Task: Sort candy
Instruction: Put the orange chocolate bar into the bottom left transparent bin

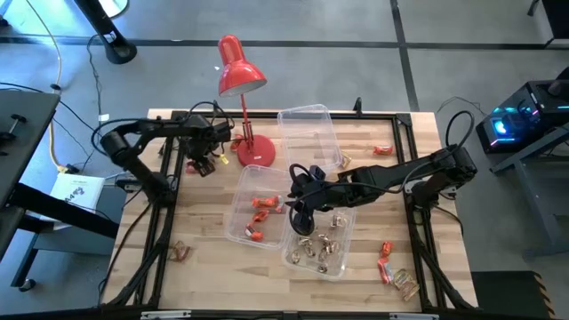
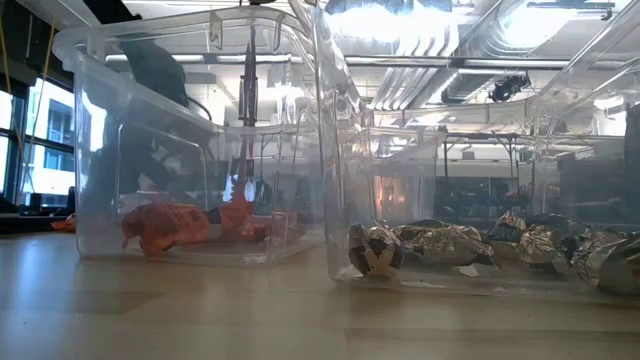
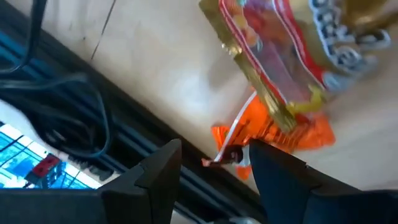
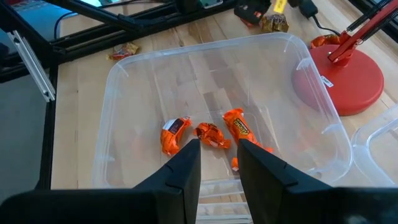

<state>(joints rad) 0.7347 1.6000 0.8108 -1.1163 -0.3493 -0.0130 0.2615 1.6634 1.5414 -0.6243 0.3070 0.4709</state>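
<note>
Both claws gape empty: left claw (image 3: 211, 171) over orange candy (image 3: 280, 134), right claw (image 4: 219, 155) above tub (image 4: 124, 81).

Two dark, near-black arms are seen from above, each built of slim tubular links joined by thicker rounded joints. The left arm (image 1: 147, 142), on the red desk lamp's (image 1: 242, 98) left, is hung with loose black cables near its wrist. The right arm (image 1: 400, 175), on the lamp's other side, shows paler grey highlights along its links. Each claw is formed of two flat, matte black fingers (image 4: 186, 177) with squared, angular tips.
</note>
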